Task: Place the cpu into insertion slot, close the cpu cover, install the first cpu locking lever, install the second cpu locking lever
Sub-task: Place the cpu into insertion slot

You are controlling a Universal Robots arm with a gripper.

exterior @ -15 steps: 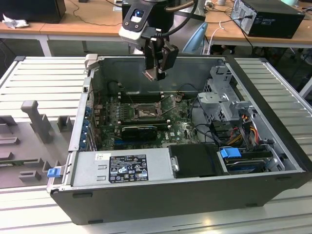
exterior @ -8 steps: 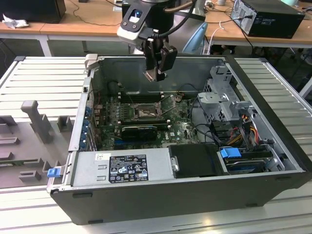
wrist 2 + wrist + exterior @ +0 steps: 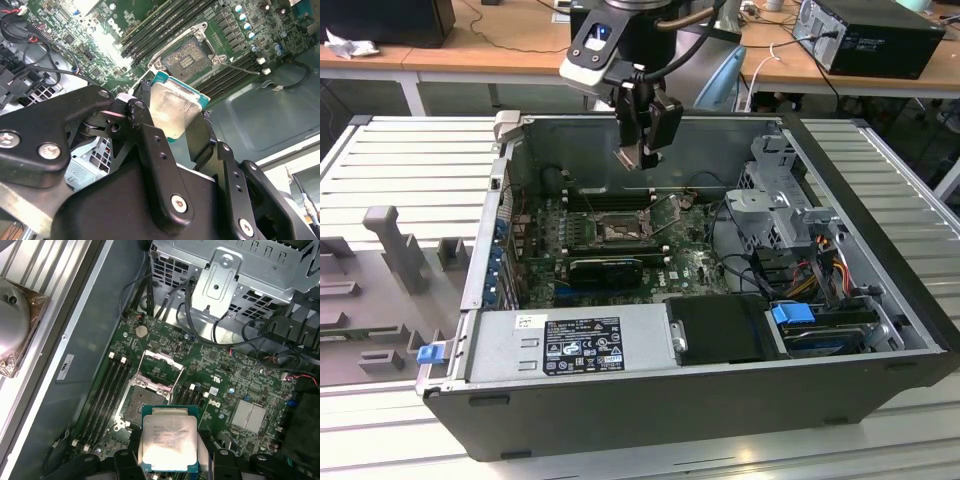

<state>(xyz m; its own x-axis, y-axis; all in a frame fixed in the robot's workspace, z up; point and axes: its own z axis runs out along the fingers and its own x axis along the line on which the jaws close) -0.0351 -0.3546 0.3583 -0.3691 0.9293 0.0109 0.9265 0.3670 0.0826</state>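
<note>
I see the slatted grey tabletop [image 3: 400, 150] carrying the open computer case [image 3: 620, 410]. The green motherboard [image 3: 695, 262] lies flat on the case floor. The power supply [image 3: 570, 345] sits at 6 o'clock from the insertion slot [image 3: 618, 232] in the exterior view. My gripper [image 3: 640, 157] hangs over the board at 12 o'clock from that slot, well apart from it. Its fingers [image 3: 150, 145] are spread wide on the cpu [image 3: 169, 442], pinching two opposite edges, with the silvery face showing in both wrist views. The cpu cover [image 3: 163, 355] stands tilted up just beside the slot, and the slot's dark pin field lies bare.
</note>
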